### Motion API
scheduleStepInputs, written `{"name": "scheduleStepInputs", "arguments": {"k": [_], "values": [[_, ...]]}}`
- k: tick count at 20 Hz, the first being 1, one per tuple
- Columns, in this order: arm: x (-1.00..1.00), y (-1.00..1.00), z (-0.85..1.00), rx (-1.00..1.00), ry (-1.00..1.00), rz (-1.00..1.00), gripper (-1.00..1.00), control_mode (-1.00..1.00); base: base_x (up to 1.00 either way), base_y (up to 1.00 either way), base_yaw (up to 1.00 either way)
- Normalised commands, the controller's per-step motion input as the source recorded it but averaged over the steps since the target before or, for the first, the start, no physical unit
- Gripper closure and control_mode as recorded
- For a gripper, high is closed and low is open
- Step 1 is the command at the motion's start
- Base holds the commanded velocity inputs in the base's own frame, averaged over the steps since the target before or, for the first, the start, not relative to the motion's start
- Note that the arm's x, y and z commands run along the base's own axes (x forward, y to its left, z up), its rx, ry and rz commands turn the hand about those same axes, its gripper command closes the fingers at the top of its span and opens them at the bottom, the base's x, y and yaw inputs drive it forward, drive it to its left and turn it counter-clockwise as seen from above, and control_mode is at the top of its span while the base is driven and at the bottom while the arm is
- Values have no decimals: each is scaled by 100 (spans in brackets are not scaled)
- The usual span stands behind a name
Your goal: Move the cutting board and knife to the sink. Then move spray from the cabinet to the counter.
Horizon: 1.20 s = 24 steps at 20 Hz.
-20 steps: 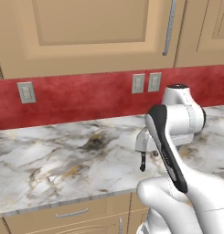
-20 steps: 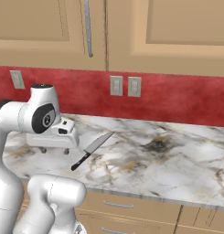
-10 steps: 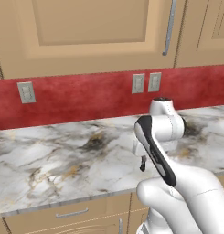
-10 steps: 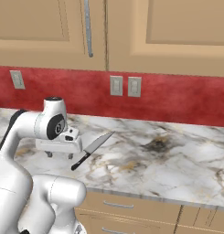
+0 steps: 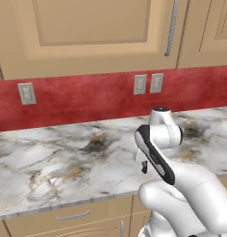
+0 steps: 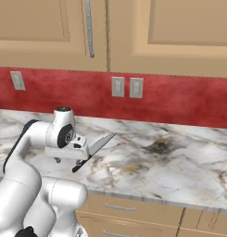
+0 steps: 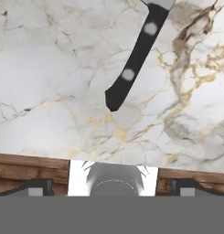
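Compared with a second ago, the arm has swung lower and nearer the tabletop [image 6: 179, 166] edge, bringing the hand over the knife [image 6: 94, 150] handle. The knife lies flat on the tabletop, blade pointing far and right, handle toward the near edge. To grasp well, centre the fingers [image 7: 112, 185] over the black handle [image 7: 134, 64], align them across its width, then descend vertically before closing. The fingers stand fully apart, hold nothing and touch nothing; the handle lies just ahead of them.
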Motion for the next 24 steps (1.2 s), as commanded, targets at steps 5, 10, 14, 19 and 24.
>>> {"name": "scheduleStepInputs", "arguments": {"k": [5,10,14,19,24], "values": [[18,-1,-36,0,-5,0,-100,-100,0,0,0],[20,-4,-24,0,-8,0,-100,-100,0,0,0],[34,-1,-23,0,-4,0,-100,-100,0,0,0],[35,0,-30,0,0,-1,-100,-100,0,0,0],[26,0,-29,0,0,-2,-100,-100,0,0,0]]}}
